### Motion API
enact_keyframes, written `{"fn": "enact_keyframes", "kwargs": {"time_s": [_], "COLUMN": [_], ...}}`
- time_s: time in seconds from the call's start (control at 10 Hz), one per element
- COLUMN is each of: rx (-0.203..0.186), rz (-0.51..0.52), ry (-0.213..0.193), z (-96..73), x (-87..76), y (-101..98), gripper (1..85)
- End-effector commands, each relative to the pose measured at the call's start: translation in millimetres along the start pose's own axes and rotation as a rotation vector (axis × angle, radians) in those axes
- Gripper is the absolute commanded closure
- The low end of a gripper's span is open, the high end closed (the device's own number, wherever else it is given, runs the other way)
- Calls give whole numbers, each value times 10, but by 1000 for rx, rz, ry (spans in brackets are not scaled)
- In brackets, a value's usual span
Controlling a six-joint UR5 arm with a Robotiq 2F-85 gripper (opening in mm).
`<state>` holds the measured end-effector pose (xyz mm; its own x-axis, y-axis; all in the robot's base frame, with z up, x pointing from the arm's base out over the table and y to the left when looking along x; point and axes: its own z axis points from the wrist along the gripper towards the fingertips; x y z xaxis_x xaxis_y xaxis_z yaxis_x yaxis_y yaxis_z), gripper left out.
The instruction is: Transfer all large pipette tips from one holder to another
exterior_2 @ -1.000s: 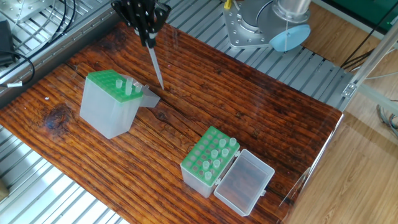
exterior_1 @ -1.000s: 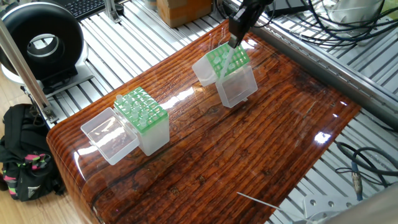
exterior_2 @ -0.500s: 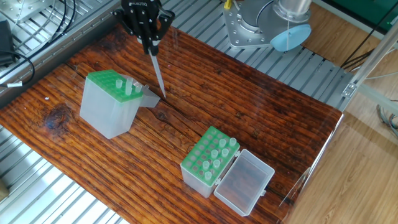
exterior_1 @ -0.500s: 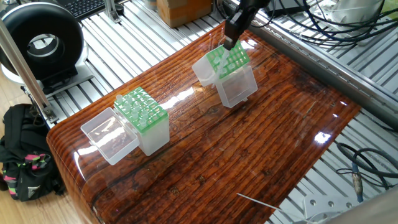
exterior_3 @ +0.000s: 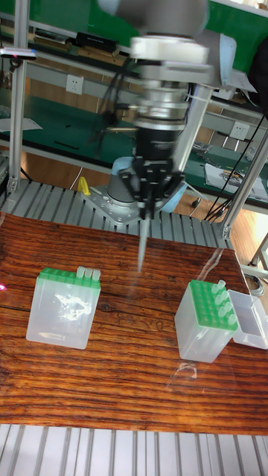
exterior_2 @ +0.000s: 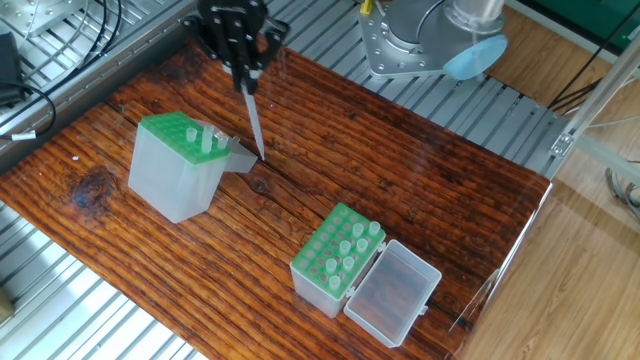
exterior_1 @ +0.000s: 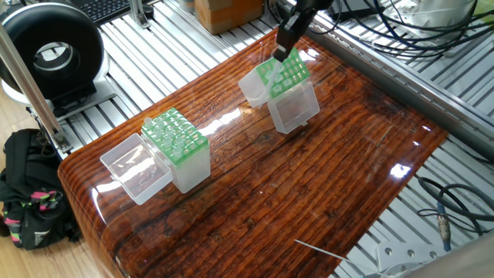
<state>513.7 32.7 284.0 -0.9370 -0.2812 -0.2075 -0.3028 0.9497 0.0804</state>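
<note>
Fingers (exterior_2: 246, 78) closed on the wide top of one large pipette tip (exterior_2: 254, 122). Tip hangs point-down below them, above the worktop (exterior_2: 400, 190), just beside the green-topped holder (exterior_2: 180, 165).

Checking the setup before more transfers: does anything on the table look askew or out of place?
Mostly tidy. Both holders stand upright, and the hand grips one pipette tip pointing down. One oddity: a thin pale needle-like item sticks out from the robot arm.

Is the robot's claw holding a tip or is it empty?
Holding one. The gripper is shut on a pipette tip, which hangs point down above the table.
</note>
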Motion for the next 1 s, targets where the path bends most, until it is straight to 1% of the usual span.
{"fn": "enact_keyframes", "kwargs": {"time_s": [0.0, 0.2, 0.3, 0.4, 0.5, 0.6, 0.7, 0.8, 0.9], "rx": [46, 39, 33, 35, 36, 44, 68, 133, 169], "rz": [48, 57, 74, 90, 102, 108, 74, -74, -223], "ry": [-28, -24, -26, -24, -24, -29, -29, -52, -57], "z": [3, 30, 53, 102, 187, 244, 253, 235, 220], "x": [-188, -89, -58, -59, -67, -69, -61, -140, -188], "y": [419, 480, 586, 664, 719, 751, 649, 461, 383], "gripper": [847, 847, 847, 847, 847, 847, 847, 847, 847]}}
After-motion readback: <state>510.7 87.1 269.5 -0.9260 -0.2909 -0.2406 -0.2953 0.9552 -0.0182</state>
